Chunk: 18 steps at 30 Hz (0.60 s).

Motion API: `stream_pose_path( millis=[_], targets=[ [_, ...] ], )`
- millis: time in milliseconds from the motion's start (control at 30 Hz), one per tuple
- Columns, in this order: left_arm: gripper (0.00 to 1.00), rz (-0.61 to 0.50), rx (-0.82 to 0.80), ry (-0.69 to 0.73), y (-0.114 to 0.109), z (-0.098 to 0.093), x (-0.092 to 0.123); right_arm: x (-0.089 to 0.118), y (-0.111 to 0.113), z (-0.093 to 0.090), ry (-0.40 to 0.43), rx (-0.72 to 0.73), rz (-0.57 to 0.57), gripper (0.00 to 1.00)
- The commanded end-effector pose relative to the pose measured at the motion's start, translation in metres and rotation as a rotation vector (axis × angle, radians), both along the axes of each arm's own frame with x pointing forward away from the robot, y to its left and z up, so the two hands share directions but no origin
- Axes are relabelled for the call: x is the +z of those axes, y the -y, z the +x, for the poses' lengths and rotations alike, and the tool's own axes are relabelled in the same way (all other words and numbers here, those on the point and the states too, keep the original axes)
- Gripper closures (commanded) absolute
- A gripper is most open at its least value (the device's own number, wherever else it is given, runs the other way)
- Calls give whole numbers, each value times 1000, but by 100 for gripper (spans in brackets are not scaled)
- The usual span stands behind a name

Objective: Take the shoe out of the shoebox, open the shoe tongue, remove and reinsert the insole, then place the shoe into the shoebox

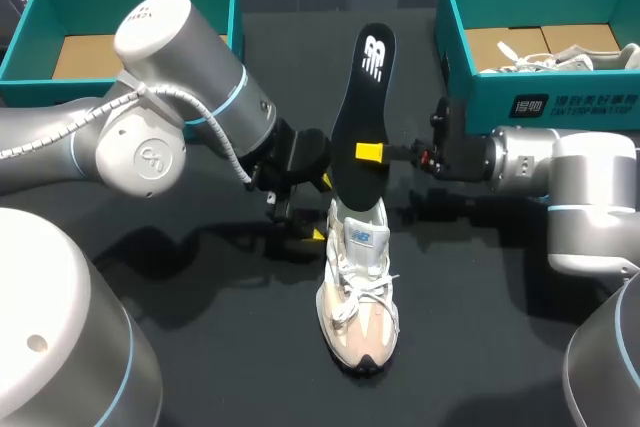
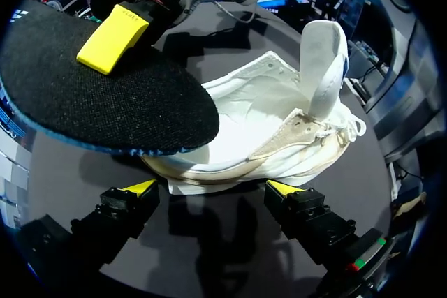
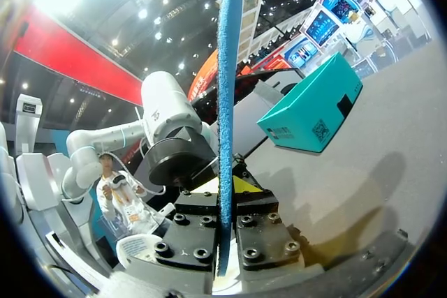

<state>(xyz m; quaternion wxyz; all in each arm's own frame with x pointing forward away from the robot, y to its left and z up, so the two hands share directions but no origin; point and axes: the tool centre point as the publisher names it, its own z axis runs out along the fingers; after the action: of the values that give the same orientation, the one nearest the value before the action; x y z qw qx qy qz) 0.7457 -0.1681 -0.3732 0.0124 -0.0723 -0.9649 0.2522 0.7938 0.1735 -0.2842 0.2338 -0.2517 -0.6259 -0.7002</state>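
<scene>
A white and beige sneaker (image 1: 357, 292) stands on the black table, toe toward me, tongue pulled up. My right gripper (image 1: 370, 152) is shut on a black insole (image 1: 362, 87), held on end with its toe end just above the shoe's opening. In the right wrist view the insole (image 3: 225, 102) shows edge-on, blue, clamped in the gripper (image 3: 225, 204). My left gripper (image 1: 320, 209) is open beside the shoe's heel. In the left wrist view its fingers (image 2: 213, 188) straddle the near side of the shoe (image 2: 279, 130) without touching it, with the insole (image 2: 105, 95) overhead.
An open teal shoebox (image 1: 135, 7) with a cardboard floor stands at the back left. A second teal box (image 1: 540, 102) at the back right holds another white shoe (image 1: 560, 57). My right arm lies just in front of that box.
</scene>
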Motion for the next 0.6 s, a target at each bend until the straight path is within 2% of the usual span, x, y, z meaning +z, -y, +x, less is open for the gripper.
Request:
stream_pose_path(
  millis=[33,600],
  targets=[
    [0,2,-1,1,1,0,-1,-2,-2,-1,7,-4,3,100],
    [0,2,-1,1,1,0,-1,-3,-8,-9,115,-7,-29,100]
  ],
)
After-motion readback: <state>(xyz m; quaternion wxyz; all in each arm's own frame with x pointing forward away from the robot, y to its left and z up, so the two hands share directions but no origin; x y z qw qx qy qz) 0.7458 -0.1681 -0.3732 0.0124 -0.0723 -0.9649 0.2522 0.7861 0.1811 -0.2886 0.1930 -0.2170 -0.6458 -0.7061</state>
